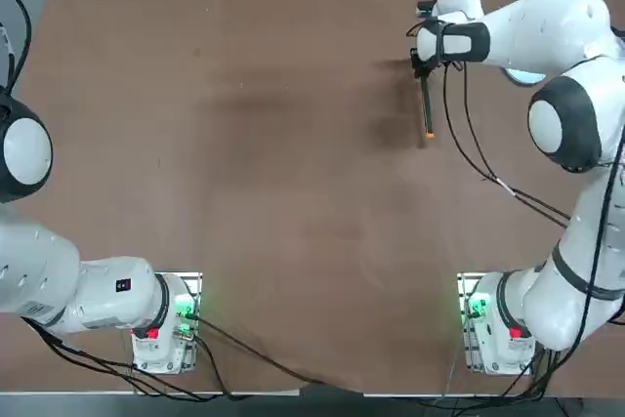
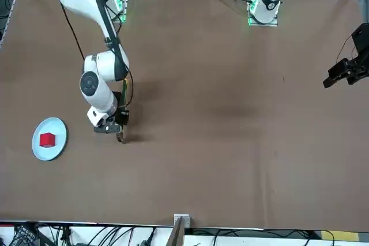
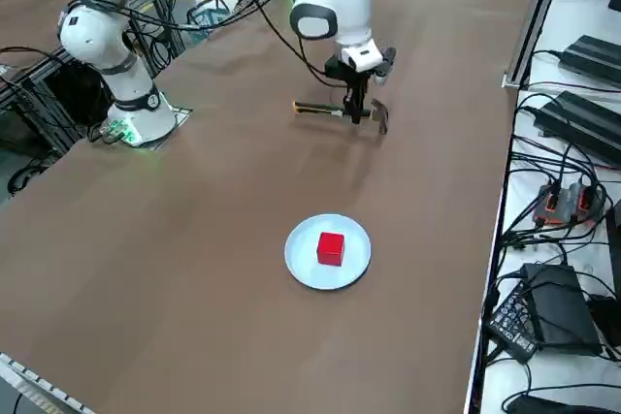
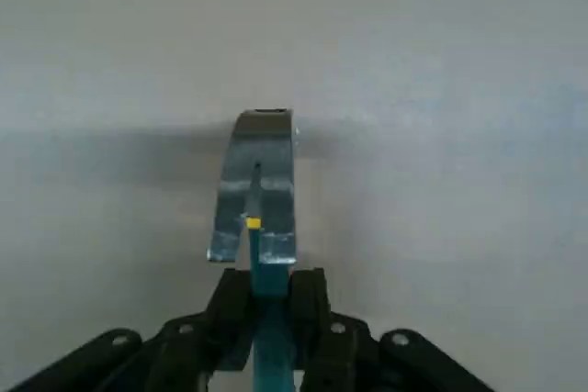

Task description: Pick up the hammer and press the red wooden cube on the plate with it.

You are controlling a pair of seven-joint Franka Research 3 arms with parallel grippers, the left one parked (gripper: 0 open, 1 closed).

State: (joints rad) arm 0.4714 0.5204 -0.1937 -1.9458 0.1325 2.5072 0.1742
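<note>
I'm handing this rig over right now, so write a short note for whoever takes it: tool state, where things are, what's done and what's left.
Right tool: shut on the hammer, gripping the handle near the head, handle roughly level above the table.
Red wooden cube: sitting on the plate, off to the side of the tool, nothing touching it.
Done: hammer grasped.
Left: set the hammer down on the table here and let go of it.

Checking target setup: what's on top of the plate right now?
Only the red wooden cube sits on the plate, roughly centered. The right end effector holds the hammer away from it. The cube's underside is hidden.
</note>
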